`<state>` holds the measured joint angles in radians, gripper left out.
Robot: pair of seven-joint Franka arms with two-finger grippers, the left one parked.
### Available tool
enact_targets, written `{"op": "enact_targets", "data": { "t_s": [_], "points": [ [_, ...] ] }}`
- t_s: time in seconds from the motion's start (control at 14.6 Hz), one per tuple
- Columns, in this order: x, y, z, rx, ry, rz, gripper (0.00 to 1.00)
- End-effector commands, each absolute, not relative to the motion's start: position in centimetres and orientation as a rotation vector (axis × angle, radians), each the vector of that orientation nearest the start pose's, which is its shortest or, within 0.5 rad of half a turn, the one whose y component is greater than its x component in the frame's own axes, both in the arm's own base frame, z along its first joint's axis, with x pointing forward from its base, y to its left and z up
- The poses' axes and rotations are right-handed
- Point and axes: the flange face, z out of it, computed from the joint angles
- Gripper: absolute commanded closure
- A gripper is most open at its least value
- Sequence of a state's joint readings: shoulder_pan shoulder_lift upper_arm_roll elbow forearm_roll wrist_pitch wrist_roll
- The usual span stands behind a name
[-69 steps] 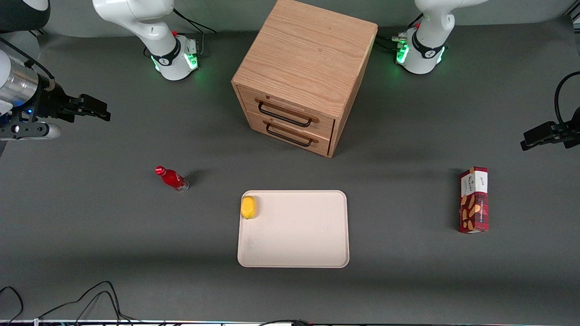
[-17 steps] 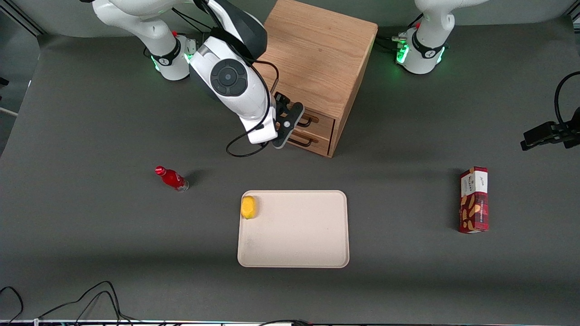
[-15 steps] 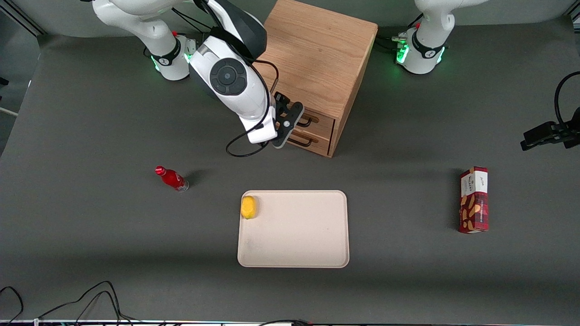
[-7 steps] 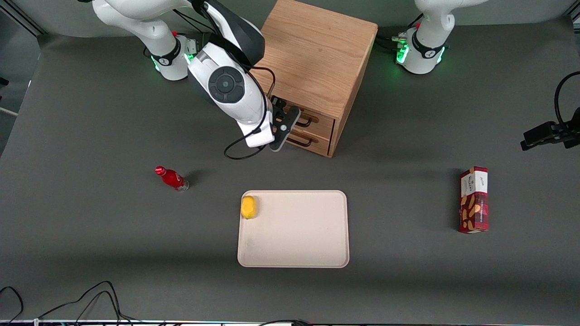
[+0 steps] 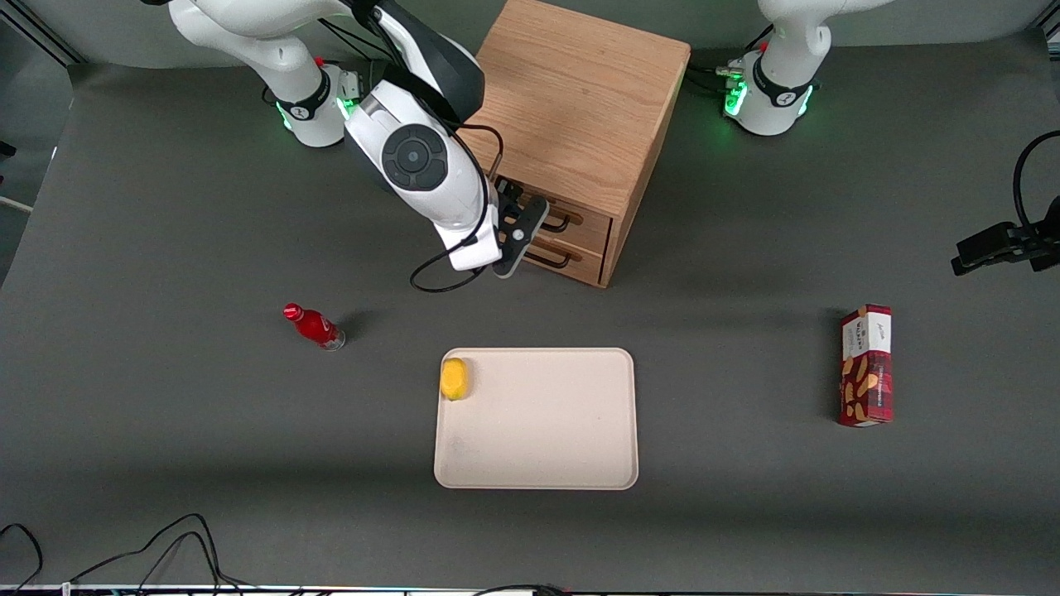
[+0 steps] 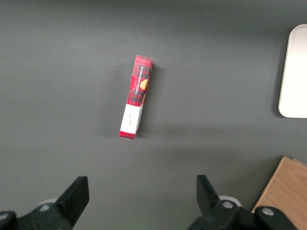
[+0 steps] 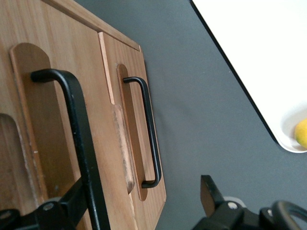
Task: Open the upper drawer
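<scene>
The cabinet [image 5: 571, 124] is a boxy light oak block, set well back on the dark table [image 5: 166, 455], farther from the front camera than the tray [image 5: 538, 447]. The upper drawer [image 5: 592, 219] sits in the cabinet's front face, directly above the lower drawer [image 5: 580, 261]. Its front panel is pale wood with visible grain and a darker rounded recess under a black wire bar handle [image 7: 79, 139]. The drawer looks flush with the cabinet face, not pulled out. Only the end of its handle toward the parked arm shows in the front view; the rest is hidden by the arm's wrist. The lower handle [image 7: 148, 134] is the same thin black bar, running parallel.

The gripper [image 5: 515, 217] is right in front of the drawer fronts, at the upper handle. In the right wrist view its fingers [image 7: 211, 191] are spread wide apart. One stands clear over the table; the upper handle bar runs down to the other, and contact is unclear. Nothing is clamped.

A yellow fruit [image 5: 453, 378] lies in a corner of the tray. A red bottle [image 5: 315, 326] lies on the table toward the working arm's end. A red snack box [image 5: 866, 365] lies toward the parked arm's end.
</scene>
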<state>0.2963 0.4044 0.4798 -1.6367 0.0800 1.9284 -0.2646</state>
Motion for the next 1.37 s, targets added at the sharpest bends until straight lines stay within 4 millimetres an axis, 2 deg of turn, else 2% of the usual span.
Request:
{"op": "enact_targets", "data": {
  "t_s": [0.0, 0.62, 1.3],
  "points": [
    [48.2, 44.5, 39.3, -2.530, -1.381, 0.181, 0.00],
    [49.0, 44.7, 38.2, -2.526, -1.372, 0.153, 0.00],
    [52.2, 43.7, 37.6, -2.509, -1.367, 0.121, 0.00]
  ]
}}
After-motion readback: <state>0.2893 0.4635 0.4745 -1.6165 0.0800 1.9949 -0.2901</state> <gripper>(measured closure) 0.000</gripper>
